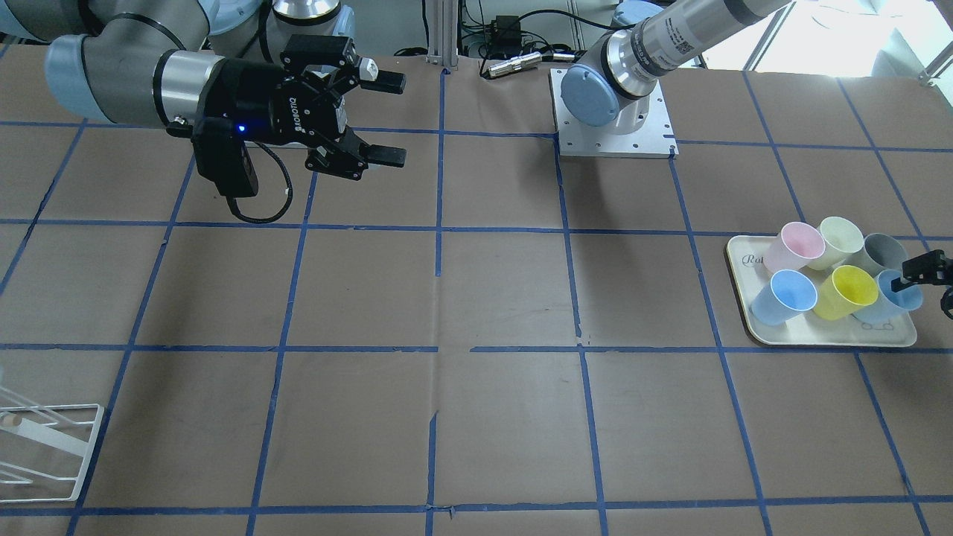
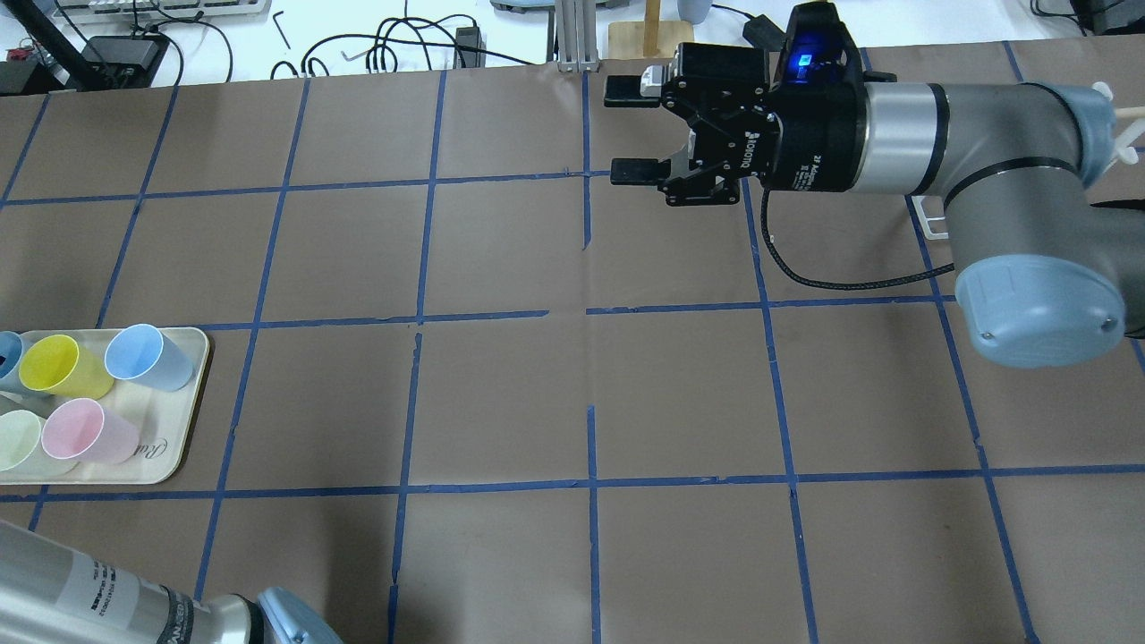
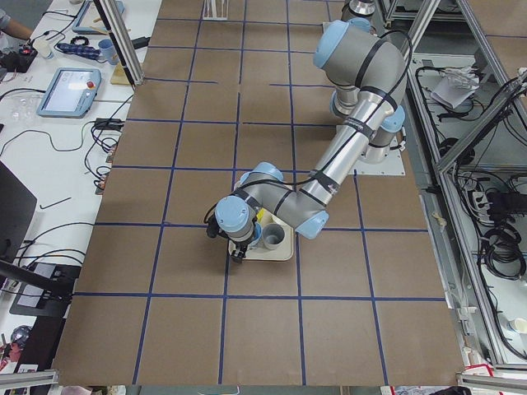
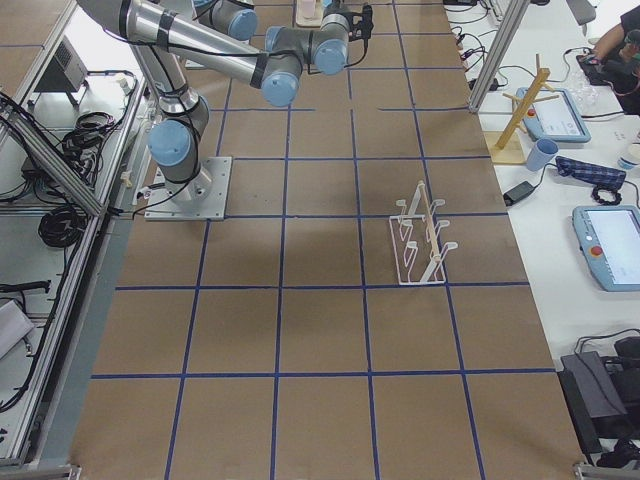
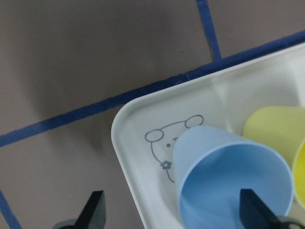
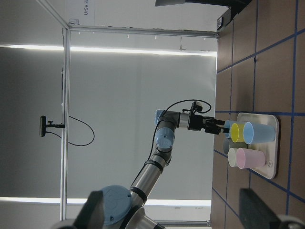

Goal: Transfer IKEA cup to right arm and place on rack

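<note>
Two pale blue IKEA cups lie on a white tray (image 1: pixel 826 336): one at the inner end (image 1: pixel 783 296), one at the outer end (image 1: pixel 897 294). My left gripper (image 1: pixel 927 277) is open at the outer cup. In the left wrist view one fingertip (image 5: pixel 252 210) is over this cup's (image 5: pixel 228 176) mouth, and the other (image 5: pixel 94 210) is outside it, past the tray's rim (image 5: pixel 138 152). My right gripper (image 1: pixel 391 119) is open and empty, held above the table's far side (image 2: pixel 626 130). The white wire rack (image 1: pixel 45 447) stands at the table's other end (image 4: pixel 420 245).
The tray also holds a pink cup (image 1: pixel 795 247), a yellow cup (image 1: pixel 845 292), a pale green cup (image 1: pixel 837 242) and a grey cup (image 1: pixel 882 253). The left arm's base plate (image 1: pixel 614 126) is bolted to the brown, blue-taped table. A wooden stand (image 4: pixel 520 110) is beyond the table's edge.
</note>
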Motion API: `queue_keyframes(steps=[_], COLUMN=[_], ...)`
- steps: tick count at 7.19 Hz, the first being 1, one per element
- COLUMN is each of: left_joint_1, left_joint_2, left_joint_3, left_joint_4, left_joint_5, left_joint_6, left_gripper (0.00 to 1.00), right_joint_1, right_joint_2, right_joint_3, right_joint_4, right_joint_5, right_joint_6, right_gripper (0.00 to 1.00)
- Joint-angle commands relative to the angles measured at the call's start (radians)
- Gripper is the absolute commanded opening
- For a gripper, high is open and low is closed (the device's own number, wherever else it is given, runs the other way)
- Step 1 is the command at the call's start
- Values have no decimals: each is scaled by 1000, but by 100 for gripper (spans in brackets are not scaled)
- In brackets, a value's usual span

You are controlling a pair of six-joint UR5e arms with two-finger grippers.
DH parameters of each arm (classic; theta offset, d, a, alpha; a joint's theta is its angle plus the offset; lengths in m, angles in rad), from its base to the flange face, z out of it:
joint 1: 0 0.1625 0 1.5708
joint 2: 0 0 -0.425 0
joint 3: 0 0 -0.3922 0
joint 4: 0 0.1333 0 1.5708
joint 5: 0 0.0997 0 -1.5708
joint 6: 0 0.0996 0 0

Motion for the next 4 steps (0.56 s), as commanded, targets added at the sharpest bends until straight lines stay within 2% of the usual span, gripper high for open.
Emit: queue_keyframes(steps=[1, 2, 4], left_joint_1=[-1, -1, -1], left_joint_2=[-6, -3, 5], left_joint_3=[-5, -8, -8], left_joint_4=[33, 32, 21], left_joint_5=[2, 1, 2], left_joint_6=[5, 12, 12], left_gripper=[73, 41, 13], right_joint_1=[-5, -5, -7], right_joint_2=[1, 1, 3], right_joint_3=[2, 5, 7], right_joint_4=[1, 0, 0], right_joint_5=[37, 36, 30], right_joint_6=[6, 4, 4], right_gripper=[100, 100, 100])
